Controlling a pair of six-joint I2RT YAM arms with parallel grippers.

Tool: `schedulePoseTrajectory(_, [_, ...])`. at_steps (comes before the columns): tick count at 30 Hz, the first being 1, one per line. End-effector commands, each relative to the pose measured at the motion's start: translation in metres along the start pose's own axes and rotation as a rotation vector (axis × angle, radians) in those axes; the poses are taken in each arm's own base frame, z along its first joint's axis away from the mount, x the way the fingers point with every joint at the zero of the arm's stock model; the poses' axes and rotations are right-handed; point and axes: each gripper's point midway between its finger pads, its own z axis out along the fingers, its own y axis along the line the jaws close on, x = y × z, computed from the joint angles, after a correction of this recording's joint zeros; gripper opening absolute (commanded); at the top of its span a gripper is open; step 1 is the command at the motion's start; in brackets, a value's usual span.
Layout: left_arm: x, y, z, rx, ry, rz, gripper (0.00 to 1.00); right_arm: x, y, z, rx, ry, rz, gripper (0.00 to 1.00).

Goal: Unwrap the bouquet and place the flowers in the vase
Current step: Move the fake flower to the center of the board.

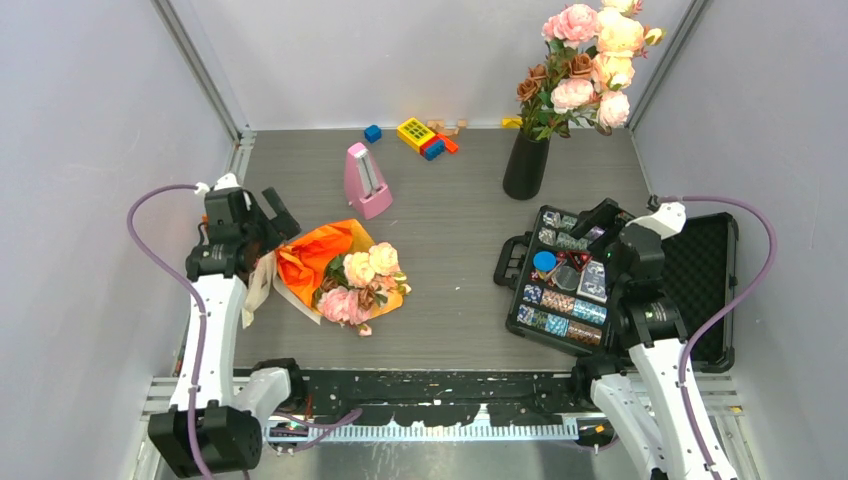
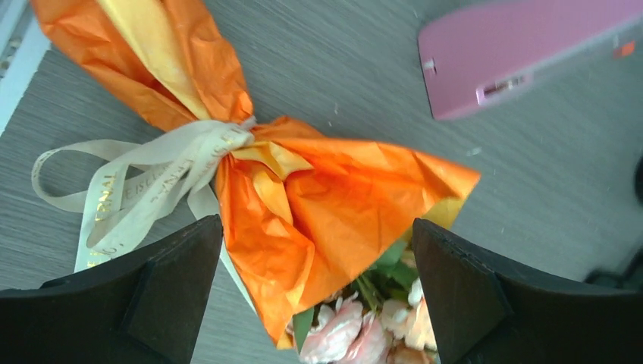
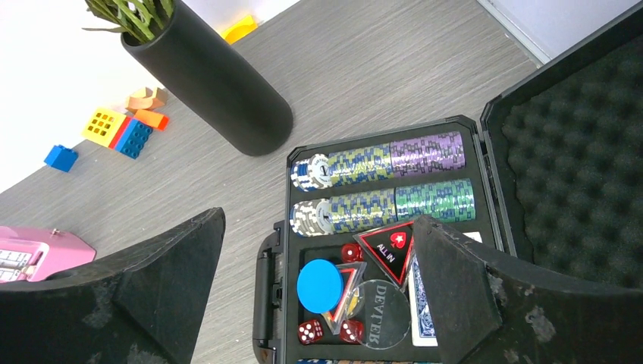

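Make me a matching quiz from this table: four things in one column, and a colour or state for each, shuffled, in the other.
Column one:
1. bouquet
2. vase
3. metronome
4. chip case

Column two:
a. lid open
b. pink, upright
c. orange-wrapped, lying flat
d. black, tall, upright

Pairs: 1-c, 2-d, 3-b, 4-a.

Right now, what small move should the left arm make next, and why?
Probably lower the left gripper onto a loose tail of the cream ribbon and pinch it. The bouquet lies still wrapped, the ribbon knot holds the orange paper shut, and the jaws stand open over it.
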Motion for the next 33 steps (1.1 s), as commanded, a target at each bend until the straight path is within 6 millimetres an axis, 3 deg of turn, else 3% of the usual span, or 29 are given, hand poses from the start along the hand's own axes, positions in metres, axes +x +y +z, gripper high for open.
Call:
schedulePoseTrajectory(1, [-0.038, 0.008, 0.007, 0.001, -0.119, -0.154, 0.98, -0.015, 0.004, -0.006, -0.022, -0.05, 0.029, 1.0])
schedulePoseTrajectory(8, [-0.035, 0.069, 0.04, -0.175, -0.12, -0.36, 0.98, -0.009, 0.006, -0.007, -0.037, -0.027, 0.022, 1.0])
schedulePoseTrajectory(14, [-0.012, 0.104, 0.089, -0.284, 0.017, -0.418, 0.98, -0.01, 0.011, -0.012, -0.073, -0.017, 0.021, 1.0])
schedulePoseTrajectory(23, [0.019, 0.099, 0.138, -0.22, 0.145, -0.513, 0.99, -0.007, 0.016, -0.012, -0.098, -0.001, 0.018, 1.0])
schedulePoseTrajectory(26, [0.027, 0.098, 0.15, -0.197, 0.184, -0.506, 0.94, -0.007, 0.018, -0.011, -0.102, 0.001, 0.018, 1.0])
schedulePoseTrajectory(29, [0.033, 0.096, 0.162, -0.166, 0.244, -0.471, 0.86, -0.005, 0.018, -0.01, -0.103, 0.008, 0.015, 1.0])
schedulePoseTrajectory(33, [0.042, 0.089, 0.171, -0.121, 0.315, -0.465, 0.61, -0.005, 0.018, -0.009, -0.102, 0.011, 0.013, 1.0])
